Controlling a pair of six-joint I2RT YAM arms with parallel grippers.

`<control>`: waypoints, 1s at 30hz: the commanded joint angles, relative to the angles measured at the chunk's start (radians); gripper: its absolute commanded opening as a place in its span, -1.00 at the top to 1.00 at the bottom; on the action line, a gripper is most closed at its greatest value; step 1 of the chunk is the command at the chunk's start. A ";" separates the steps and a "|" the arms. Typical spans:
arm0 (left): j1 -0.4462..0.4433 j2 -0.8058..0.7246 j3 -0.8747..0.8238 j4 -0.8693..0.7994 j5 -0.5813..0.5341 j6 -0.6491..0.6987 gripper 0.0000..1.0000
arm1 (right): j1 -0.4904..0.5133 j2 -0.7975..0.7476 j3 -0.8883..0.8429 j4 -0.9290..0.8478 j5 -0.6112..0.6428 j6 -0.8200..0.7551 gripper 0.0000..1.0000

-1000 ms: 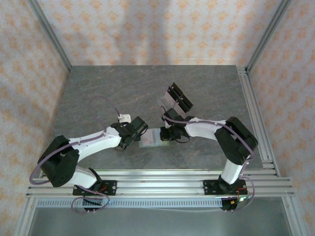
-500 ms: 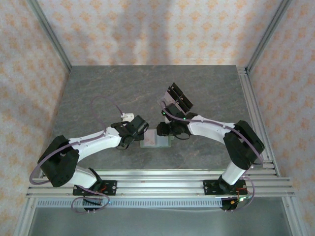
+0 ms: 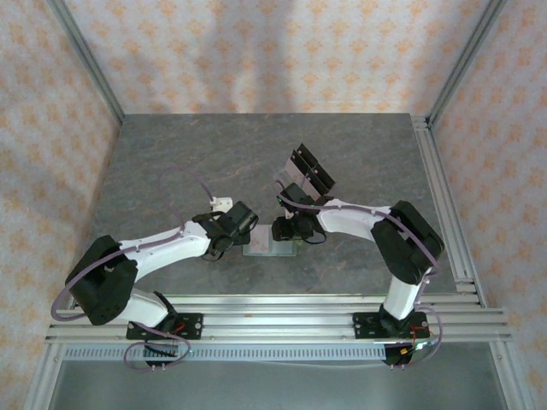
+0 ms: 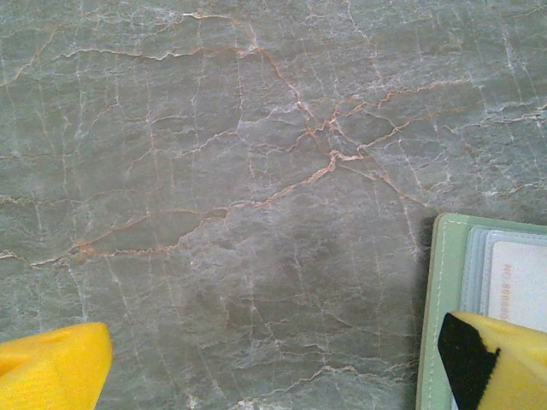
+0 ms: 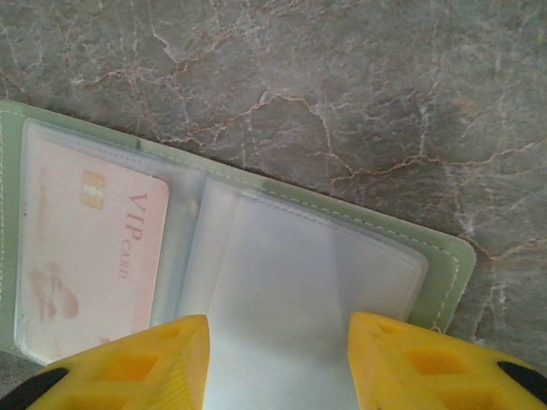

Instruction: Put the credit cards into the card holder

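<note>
The card holder (image 3: pixel 267 248) lies open and flat on the table between my two grippers, sage green with clear sleeves (image 5: pixel 282 273). A pale pink credit card (image 5: pixel 90 252) marked VIP sits inside its left sleeve. It also shows as a card (image 4: pixel 523 286) in the left wrist view. My right gripper (image 5: pixel 278 363) is open just above the holder's right half, with its yellow fingers (image 5: pixel 128 363) on either side of an empty sleeve. My left gripper (image 4: pixel 273 376) is wide open and holds nothing. One fingertip (image 4: pixel 500 359) is over the holder's left edge (image 4: pixel 440 307), the other over bare table.
A clear tilted acrylic rack (image 3: pixel 306 173) with black parts stands just behind the right gripper (image 3: pixel 287 232). The left gripper (image 3: pixel 243 229) is close to the holder's left side. Aluminium rails (image 3: pixel 444 196) run along the right and near edges of the grey stone table (image 3: pixel 197 162).
The right gripper's jaws have parted from nearly shut to open over the holder. The right arm's elbow swung out and back. The left arm has barely moved.
</note>
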 commanded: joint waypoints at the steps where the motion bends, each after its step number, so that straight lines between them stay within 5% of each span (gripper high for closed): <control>1: -0.009 -0.021 -0.015 0.015 -0.013 0.020 -0.99 | 0.006 0.031 0.014 0.005 -0.039 0.011 0.04; 11: -0.028 -0.063 -0.049 0.075 0.038 0.050 -0.99 | 0.006 0.057 -0.002 0.146 -0.170 0.134 0.03; 30: -0.191 -0.138 -0.142 0.262 0.106 0.059 -0.99 | 0.006 0.068 -0.011 0.209 -0.176 0.205 0.03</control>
